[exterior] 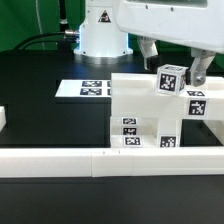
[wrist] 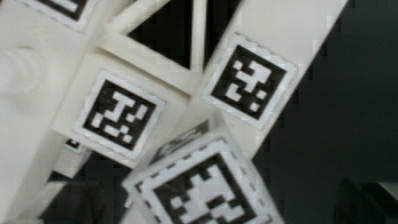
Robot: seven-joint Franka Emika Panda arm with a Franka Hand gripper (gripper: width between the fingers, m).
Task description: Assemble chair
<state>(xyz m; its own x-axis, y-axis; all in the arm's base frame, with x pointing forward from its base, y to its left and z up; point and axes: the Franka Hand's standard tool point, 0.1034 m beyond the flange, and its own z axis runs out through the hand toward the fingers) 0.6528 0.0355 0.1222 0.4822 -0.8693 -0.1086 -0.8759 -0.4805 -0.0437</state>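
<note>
Currently a white robot arm [exterior: 150, 20] reaches in from one o'clock in the exterior view. Its gripper [exterior: 176, 66] hangs with jaws spread, one finger on each side of a tagged post [exterior: 171, 79] and seemingly clear of it, so nothing looks held. The chair [exterior: 140, 108], a partly built stack of glossy white blocks bearing square black-and-white tags [exterior: 130, 124], stands on the black table [exterior: 40, 115] at about three o'clock from centre, with the post rising from its top at two o'clock. Up close in the wrist view, the chair [wrist: 121, 110] fills the picture with tags and an open frame gap; the dark fingertips show at the bottom left and right there. The marker board [exterior: 85, 88] lies flat at ten o'clock of the chair, apart from it, and a low white rail [exterior: 60, 158] runs across at six o'clock, just in front of the chair. Judging by the pose, the step in hand concerns the post: to do it well, keep the jaws centred over it, travel straight up or down so no finger nudges the stack, and check the post sits square. No box, tray or bin shows, so nothing is contained in anything
</note>
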